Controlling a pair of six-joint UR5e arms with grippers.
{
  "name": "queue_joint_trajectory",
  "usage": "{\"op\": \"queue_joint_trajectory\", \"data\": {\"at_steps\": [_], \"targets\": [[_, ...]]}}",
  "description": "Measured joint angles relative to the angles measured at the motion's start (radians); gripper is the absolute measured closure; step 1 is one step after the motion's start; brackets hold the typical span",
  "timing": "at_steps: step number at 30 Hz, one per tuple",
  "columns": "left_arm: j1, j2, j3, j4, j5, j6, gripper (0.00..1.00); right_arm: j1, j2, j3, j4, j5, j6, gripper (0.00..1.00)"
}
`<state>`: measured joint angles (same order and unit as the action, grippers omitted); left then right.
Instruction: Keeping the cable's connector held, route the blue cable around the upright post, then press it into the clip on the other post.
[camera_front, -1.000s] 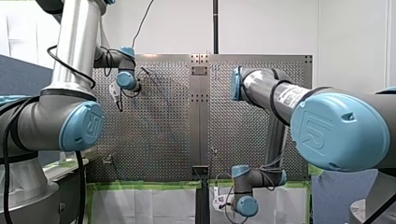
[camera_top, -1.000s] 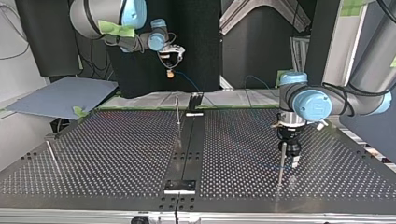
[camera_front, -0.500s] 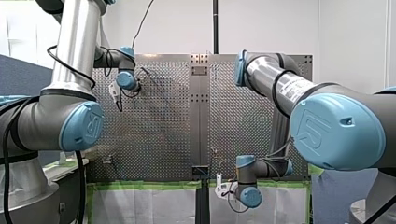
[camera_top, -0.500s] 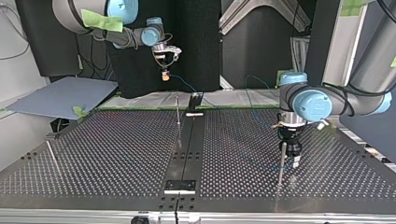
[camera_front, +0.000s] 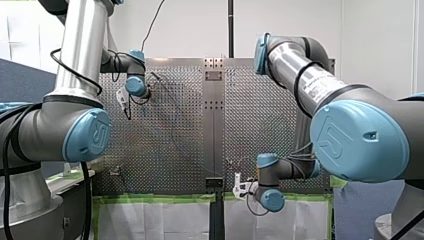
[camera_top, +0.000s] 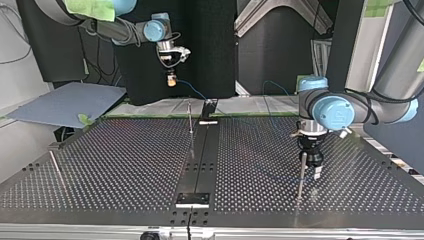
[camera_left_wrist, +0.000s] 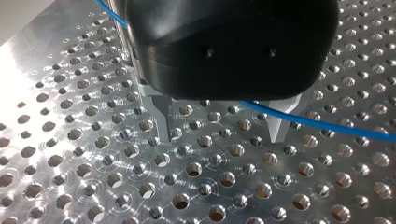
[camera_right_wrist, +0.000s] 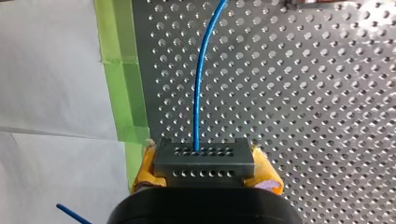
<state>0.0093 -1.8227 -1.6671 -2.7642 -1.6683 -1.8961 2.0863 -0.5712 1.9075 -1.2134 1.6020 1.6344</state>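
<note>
**A perforated metal surface (camera_top: 125, 160), with two arms tending a blue cable (camera_right_wrist: 198, 93).**

My right jaws hang high over the surface's far edge in the top view. They pinch the cable's dark connector (camera_right_wrist: 204, 161) between yellow pads (camera_right_wrist: 144, 169), and the cable runs from the connector out over the holes. My left jaws are low over the surface at the top view's right, just beside an upright post (camera_top: 301, 175), with their metal fingers (camera_left_wrist: 163, 122) spread apart. There the cable passes behind the jaws' black housing and comes out by one finger. A second post (camera_top: 190, 117) stands near the surface's middle strip, and a third (camera_top: 56, 167) near the top view's left edge.
</note>
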Motion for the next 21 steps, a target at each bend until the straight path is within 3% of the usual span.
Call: {"op": "queue_joint_trajectory", "data": {"at_steps": [8,14,21], "targets": [[-0.008,0.001,0.0,-0.006,-0.03,-0.012,0.0,-0.004,-0.012,0.046,-0.031,-0.007,0.001,1.0],[-0.011,0.001,0.0,-0.017,-0.039,-0.067,0.0,-0.008,-0.013,0.048,-0.033,-0.008,0.001,1.0],[-0.018,0.001,0.0,-0.028,-0.084,-0.142,0.0,-0.017,-0.012,0.048,-0.036,-0.008,0.002,1.0]]}}
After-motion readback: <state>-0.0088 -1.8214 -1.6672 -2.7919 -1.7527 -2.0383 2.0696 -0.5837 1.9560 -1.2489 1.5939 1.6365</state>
